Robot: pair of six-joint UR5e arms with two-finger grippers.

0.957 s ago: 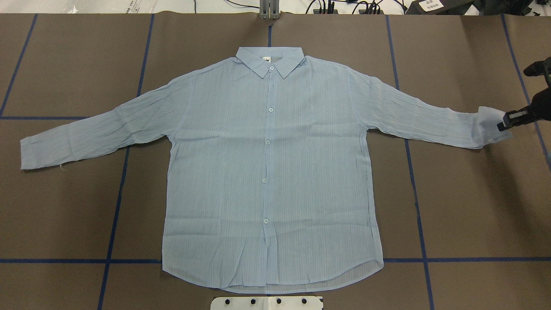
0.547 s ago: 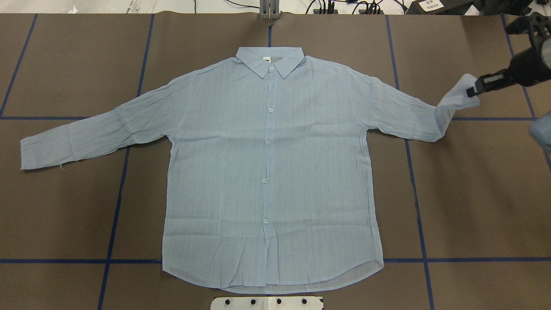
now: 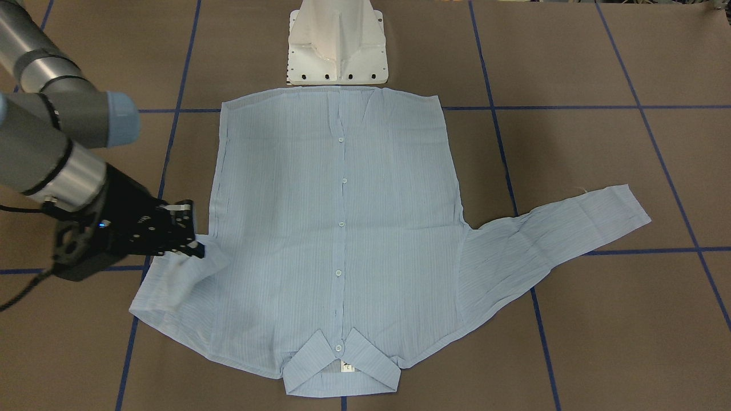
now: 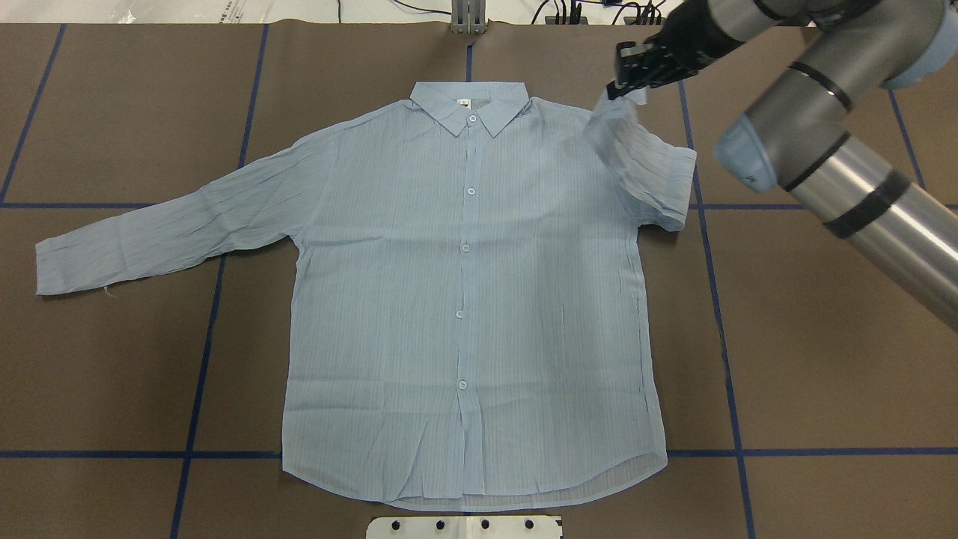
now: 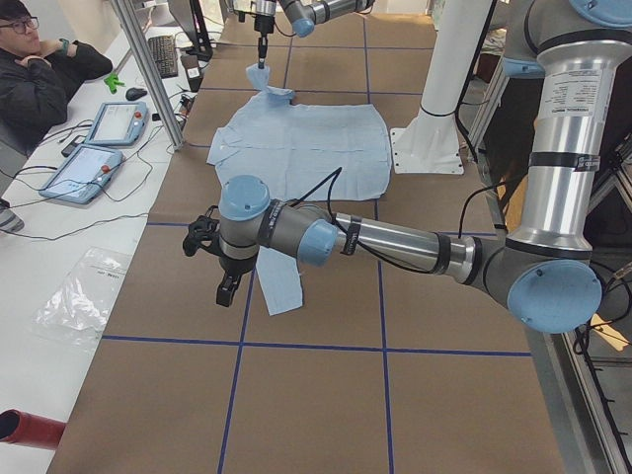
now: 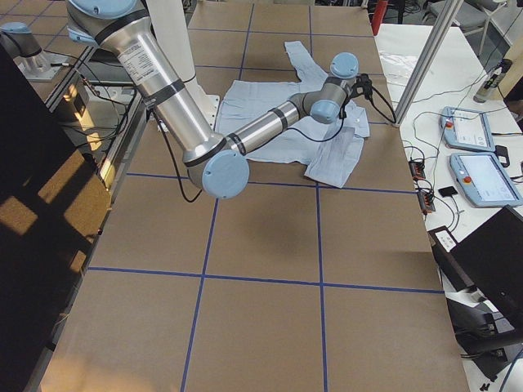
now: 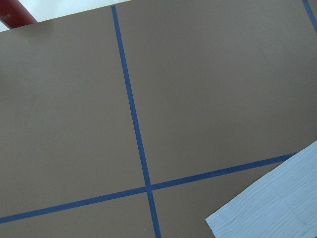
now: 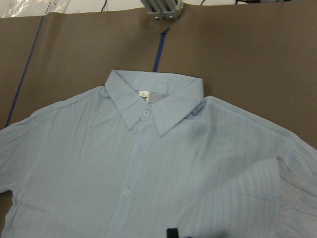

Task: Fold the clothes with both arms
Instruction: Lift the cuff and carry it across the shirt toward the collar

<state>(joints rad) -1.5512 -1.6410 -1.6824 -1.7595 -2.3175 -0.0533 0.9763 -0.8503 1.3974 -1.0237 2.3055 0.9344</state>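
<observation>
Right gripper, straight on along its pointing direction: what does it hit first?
Probably the shirt itself: the right gripper, shut on the sleeve cuff, aims at the front panel just below the collar. Height above it is unclear.

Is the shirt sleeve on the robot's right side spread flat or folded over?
Folded over. The sleeve doubles back on itself, because the right claw holds its cuff lifted over the shirt.

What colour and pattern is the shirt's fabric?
The shirt is light blue with fine stripes, best seen in the right wrist-mounted view.
</observation>
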